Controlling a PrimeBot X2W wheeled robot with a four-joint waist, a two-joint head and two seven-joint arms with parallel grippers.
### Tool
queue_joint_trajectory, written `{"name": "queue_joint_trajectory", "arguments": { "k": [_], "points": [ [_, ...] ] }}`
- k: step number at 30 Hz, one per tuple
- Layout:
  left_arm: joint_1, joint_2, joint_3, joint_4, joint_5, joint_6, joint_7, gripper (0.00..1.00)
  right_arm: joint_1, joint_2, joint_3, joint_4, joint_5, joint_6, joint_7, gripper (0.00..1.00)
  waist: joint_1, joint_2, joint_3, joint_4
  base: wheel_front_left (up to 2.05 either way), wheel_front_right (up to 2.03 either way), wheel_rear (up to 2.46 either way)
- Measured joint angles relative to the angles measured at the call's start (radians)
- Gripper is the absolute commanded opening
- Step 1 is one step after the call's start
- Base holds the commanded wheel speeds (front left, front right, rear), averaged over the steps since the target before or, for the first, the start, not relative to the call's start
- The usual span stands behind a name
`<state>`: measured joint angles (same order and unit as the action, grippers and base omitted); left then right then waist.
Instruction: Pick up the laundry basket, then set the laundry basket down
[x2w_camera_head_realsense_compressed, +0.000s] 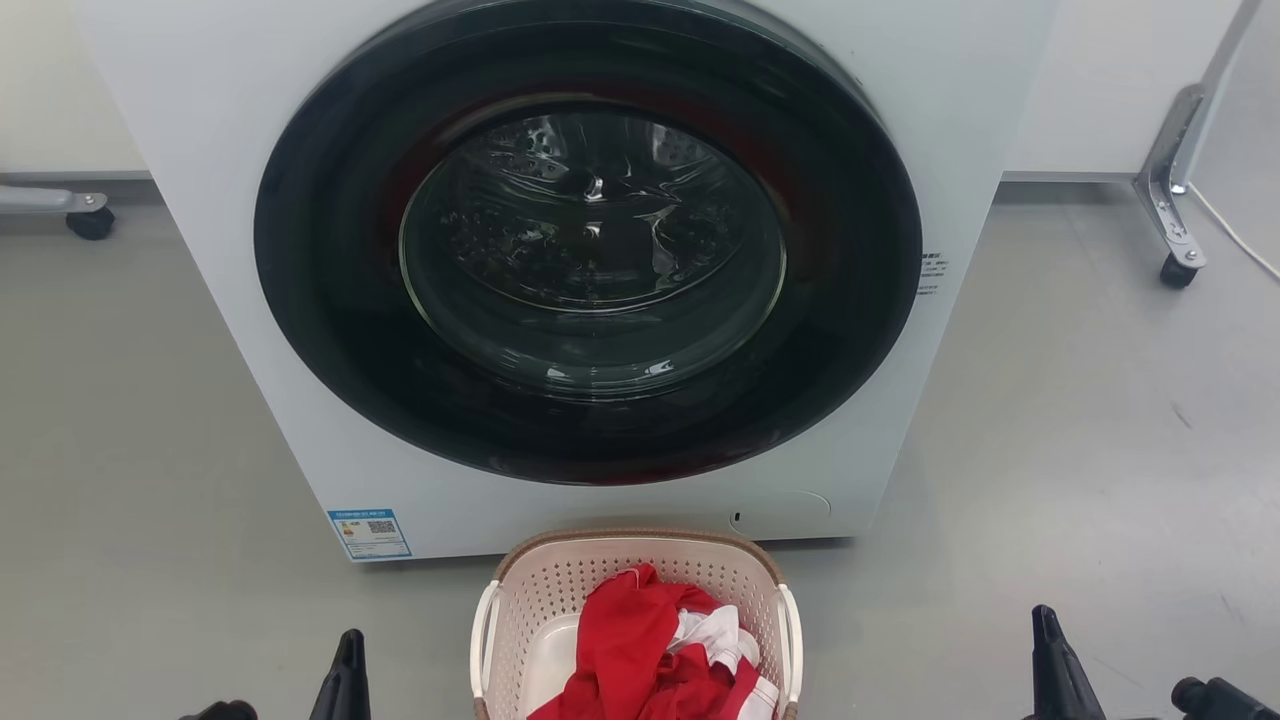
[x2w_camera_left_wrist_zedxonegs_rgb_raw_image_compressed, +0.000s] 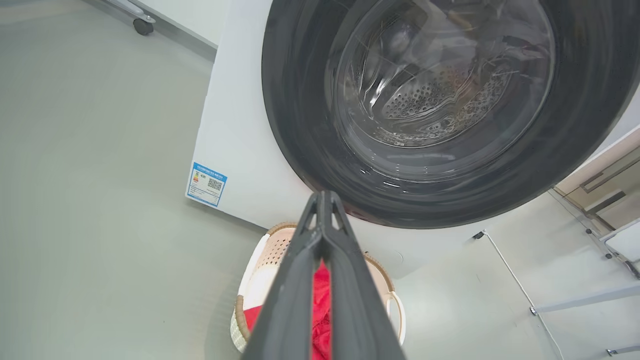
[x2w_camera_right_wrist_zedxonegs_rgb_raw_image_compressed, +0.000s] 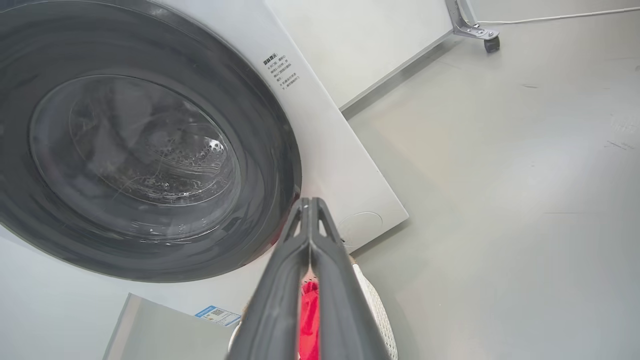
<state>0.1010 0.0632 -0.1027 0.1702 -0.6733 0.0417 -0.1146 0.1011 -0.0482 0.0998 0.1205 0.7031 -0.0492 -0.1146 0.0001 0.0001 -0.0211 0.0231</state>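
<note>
Laundry basket (x2w_camera_head_realsense_compressed: 585, 585) sits on the floor (x2w_camera_head_realsense_compressed: 150, 450) just before the washer (x2w_camera_head_realsense_compressed: 220, 150), long axis left-right, between my left gripper (x2w_camera_head_realsense_compressed: 349, 648), the nearer, and right gripper (x2w_camera_head_realsense_compressed: 1044, 622), both pinched closed, empty.

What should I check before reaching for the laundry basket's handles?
1. Laundry basket upright on the floor, in front of the washer: ok.
2. Left handle and right handle uncovered: ok.
3. Left tool open for a grasp: not ok, fingertips together, empty.
4. Right tool open: not ok, likewise shut.
5. Red clothing all inside the rim: cannot tell, near edge cut off.
</note>
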Motion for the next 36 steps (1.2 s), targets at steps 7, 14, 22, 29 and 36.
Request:
{"name": "queue_joint_trajectory", "arguments": {
  "k": [7,14,22,29,36],
  "points": [
    [-0.021,-0.001,0.020,0.012,-0.086,-0.017,0.024,0.00,-0.021,0.001,-0.023,0.018,0.083,0.016,0.023,0.00,0.0000,0.0000,0.002,-0.002,0.00,0.00,0.00],
    [-0.040,-0.002,0.042,0.026,-0.204,-0.040,0.053,0.00,-0.040,0.001,-0.053,0.043,0.198,0.041,0.053,0.00,0.0000,0.0000,0.005,-0.005,0.00,0.00,0.00],
    [-0.061,-0.005,0.067,0.044,-0.322,-0.061,0.079,0.00,-0.063,0.002,-0.082,0.063,0.313,0.059,0.080,0.00,0.0000,0.0000,0.008,-0.008,0.00,0.00,0.00],
    [-0.082,-0.006,0.091,0.053,-0.418,-0.078,0.106,0.00,-0.087,0.002,-0.107,0.083,0.409,0.077,0.106,0.00,0.0000,0.0000,0.010,-0.011,0.00,0.00,0.00],
    [-0.102,-0.009,0.108,0.072,-0.524,-0.096,0.132,0.00,-0.101,0.003,-0.132,0.103,0.510,0.095,0.132,0.00,0.0000,0.0000,0.013,-0.013,0.00,0.00,0.00]
  ]
}}
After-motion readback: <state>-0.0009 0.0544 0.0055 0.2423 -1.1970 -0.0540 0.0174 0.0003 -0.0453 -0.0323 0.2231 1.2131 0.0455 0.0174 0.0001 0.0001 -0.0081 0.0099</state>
